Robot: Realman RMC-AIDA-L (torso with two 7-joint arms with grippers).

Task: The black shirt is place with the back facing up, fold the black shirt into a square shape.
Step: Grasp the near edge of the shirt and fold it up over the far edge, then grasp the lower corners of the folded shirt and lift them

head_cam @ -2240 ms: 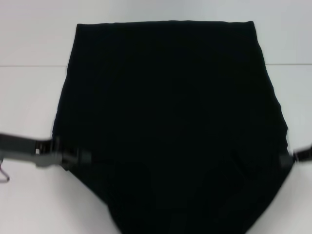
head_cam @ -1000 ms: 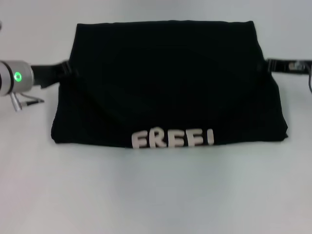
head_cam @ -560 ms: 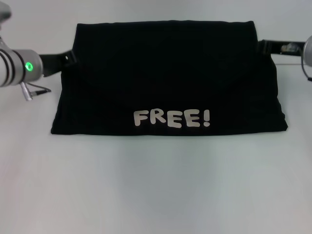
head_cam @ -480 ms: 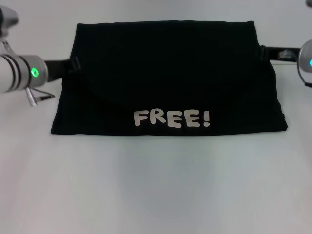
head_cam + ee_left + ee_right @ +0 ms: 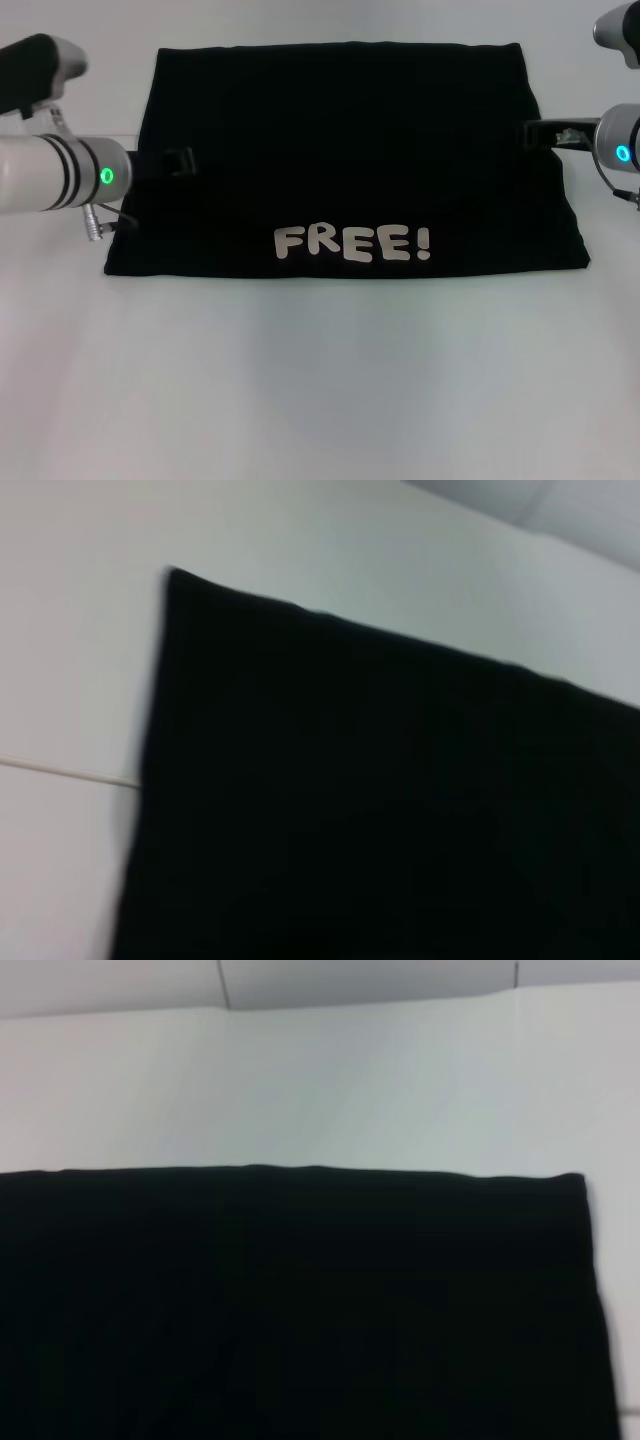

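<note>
On the white table (image 5: 320,380), the black shirt (image 5: 345,150) is laid out folded into a wide rectangle, "FREE!" lettering showing near its front edge. Left gripper (image 5: 178,160) and right gripper (image 5: 540,133) are moving at its side edges; whether their fingers are open or closed can't be told.

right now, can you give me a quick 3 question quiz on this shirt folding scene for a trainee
1. True or false: the white lettering on the black shirt faces up.
2. Where is the lettering on the folded shirt? A) along the far edge B) near the edge closest to the robot C) hidden underneath
3. Which claw is at which side of the shirt?

Key:
1. True. "FREE!" can be read from the head view.
2. B.
3. The left claw is over the shirt's left edge and the right claw is at its right edge, both about halfway up the folded shirt.
</note>
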